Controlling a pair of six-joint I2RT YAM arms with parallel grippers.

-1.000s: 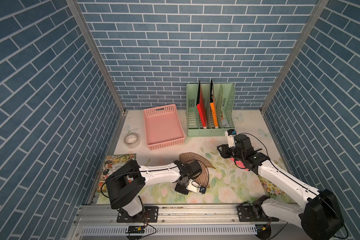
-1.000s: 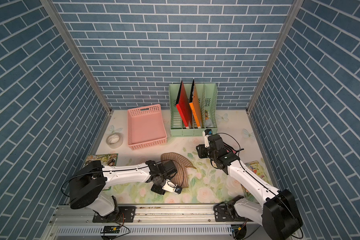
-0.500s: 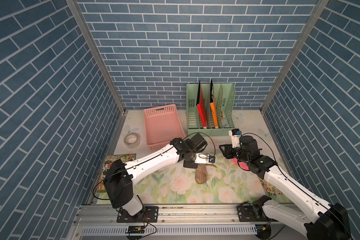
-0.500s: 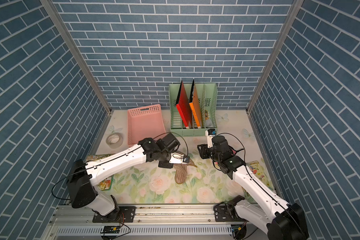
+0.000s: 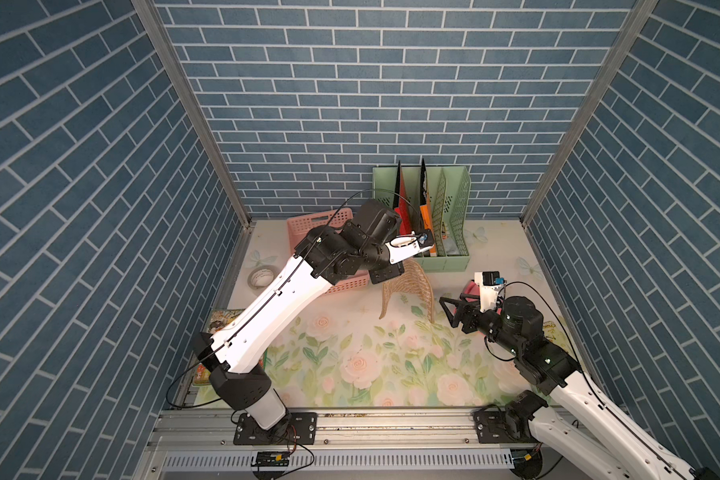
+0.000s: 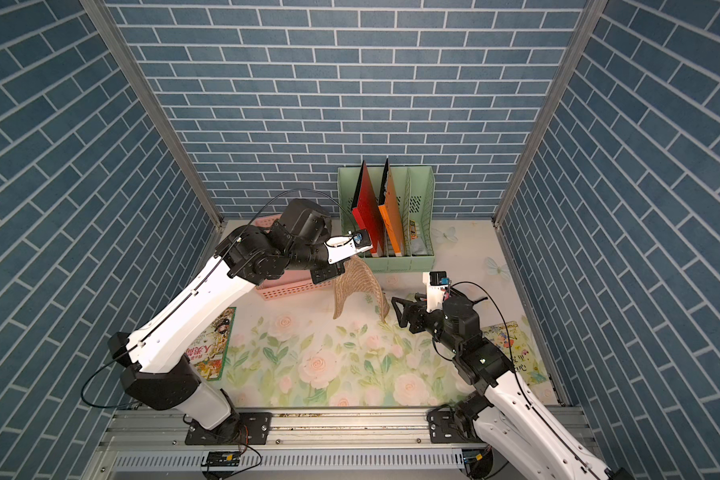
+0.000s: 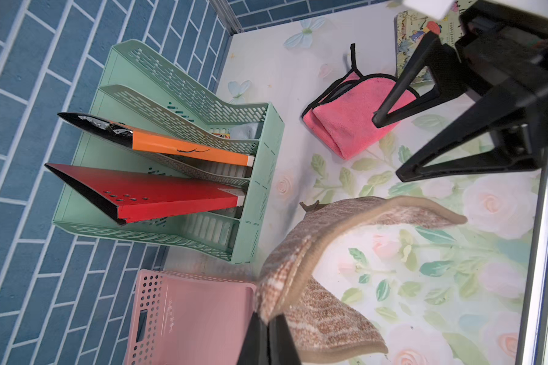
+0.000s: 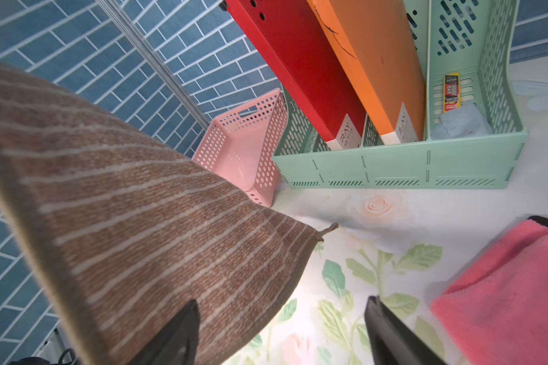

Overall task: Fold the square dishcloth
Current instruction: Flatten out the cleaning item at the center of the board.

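Table (image 5: pixel 350 365) with a floral covering, seen in both top views. Far left: pink perforated basket (image 5: pixel 350 284). Far centre, against the back wall: green file rack (image 5: pixel 445 262), holding red and orange folders. Left of the basket, near the left wall: roll of tape (image 5: pixel 262 277). Near left edge: picture book (image 6: pixel 211 349), lying flat. Right edge: second picture book (image 6: pixel 512 349). Right of centre, nearer than the rack: folded pink cloth (image 7: pixel 351 126) with black trim.

Floral mat (image 5: pixel 350 365) bare up front, dishcloth (image 5: pixel 410 276) hanging mid-table, file rack (image 5: pixel 447 262) and pink basket (image 5: pixel 350 284) close behind
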